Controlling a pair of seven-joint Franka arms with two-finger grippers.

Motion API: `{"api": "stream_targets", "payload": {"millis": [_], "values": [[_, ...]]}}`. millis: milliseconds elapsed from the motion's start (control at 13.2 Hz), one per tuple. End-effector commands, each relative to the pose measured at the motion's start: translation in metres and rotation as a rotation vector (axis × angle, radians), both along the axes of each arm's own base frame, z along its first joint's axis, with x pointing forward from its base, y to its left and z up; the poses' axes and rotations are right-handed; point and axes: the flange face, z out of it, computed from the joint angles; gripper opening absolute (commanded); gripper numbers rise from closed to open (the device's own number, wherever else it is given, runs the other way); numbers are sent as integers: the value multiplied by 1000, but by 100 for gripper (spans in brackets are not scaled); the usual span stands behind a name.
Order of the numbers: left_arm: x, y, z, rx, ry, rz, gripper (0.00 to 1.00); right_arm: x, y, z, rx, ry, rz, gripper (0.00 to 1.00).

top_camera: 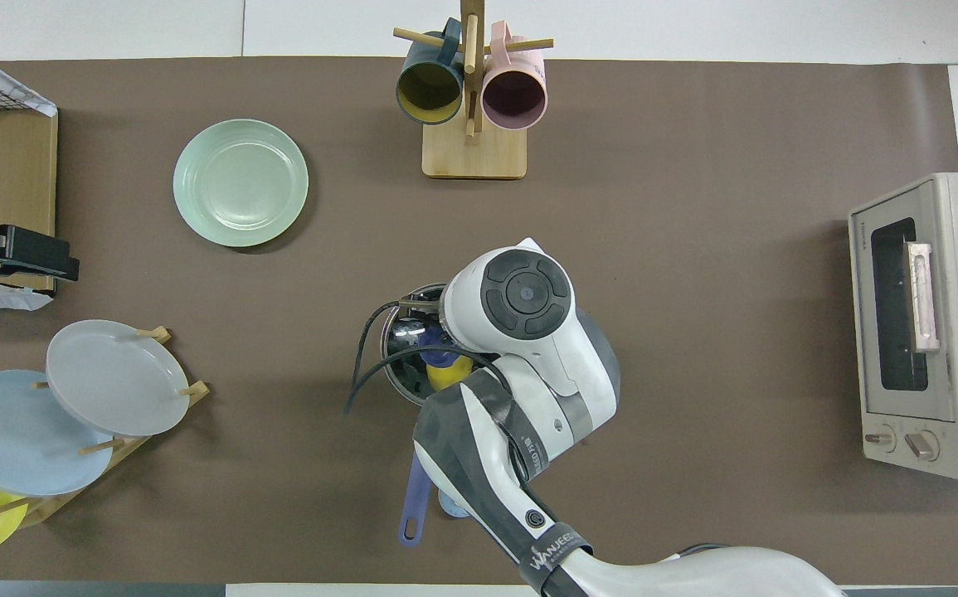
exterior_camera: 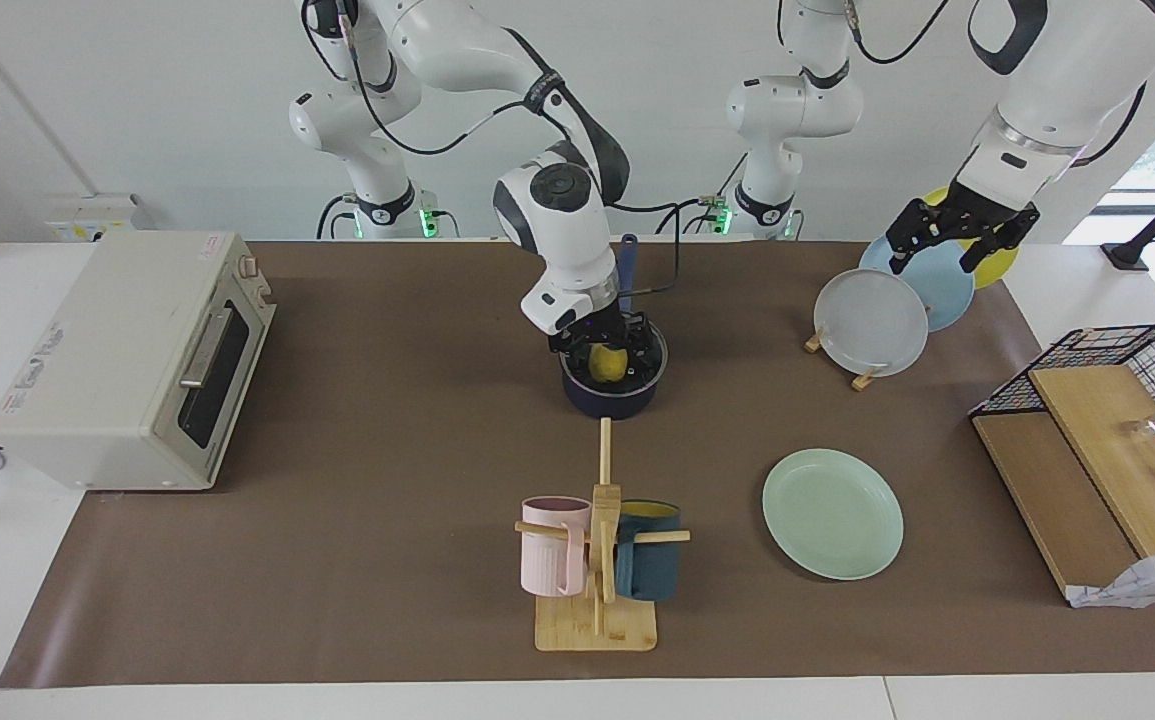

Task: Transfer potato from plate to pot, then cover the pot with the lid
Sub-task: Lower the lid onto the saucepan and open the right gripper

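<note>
1. The right gripper (exterior_camera: 609, 350) is down inside the mouth of the pot (exterior_camera: 609, 398), its dark fingers on either side of the potato (exterior_camera: 608, 364); whether it grips the potato or has let go cannot be told.
2. The pot sits near the middle of the surface (exterior_camera: 387, 480), its long blue handle (top_camera: 413, 506) pointing toward the robots, at 6 o'clock in the overhead view.
3. The right arm reaches from its base and bends steeply down, its wrist upright over the pot.
4. The plate (exterior_camera: 833, 513) lies bare, at about 4 o'clock from the pot in the facing view, farther from the robots.
5. Judged from this, the transfer is almost done: the potato is at the pot. Covering remains.
6. The lid is not plainly seen; only a sliver of a pale blue object (top_camera: 449, 502) peeks from under the right arm beside the handle.
7. The left gripper (exterior_camera: 957, 236) waits in the air over the plate rack (exterior_camera: 872, 322), its fingers spread and empty.
</note>
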Motion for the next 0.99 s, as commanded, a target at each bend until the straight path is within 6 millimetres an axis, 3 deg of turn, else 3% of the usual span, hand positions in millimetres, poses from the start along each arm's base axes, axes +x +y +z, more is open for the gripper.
{"api": "stream_targets", "payload": {"millis": [0, 228, 379, 607, 683, 910], "values": [[-8, 2, 1, 16, 2, 11, 100, 1, 0, 4, -9, 3, 22, 100], [-8, 2, 1, 16, 2, 11, 100, 25, -15, 47, -75, -9, 48, 100], [-8, 2, 1, 16, 2, 11, 100, 28, -17, 69, -69, -7, 44, 100], [-8, 2, 1, 16, 2, 11, 100, 44, -41, 112, -65, -10, 15, 100], [-8, 2, 1, 16, 2, 11, 100, 51, -55, 125, -76, -5, 42, 100], [-8, 2, 1, 16, 2, 11, 100, 65, -139, 178, -94, 25, 78, 100]]}}
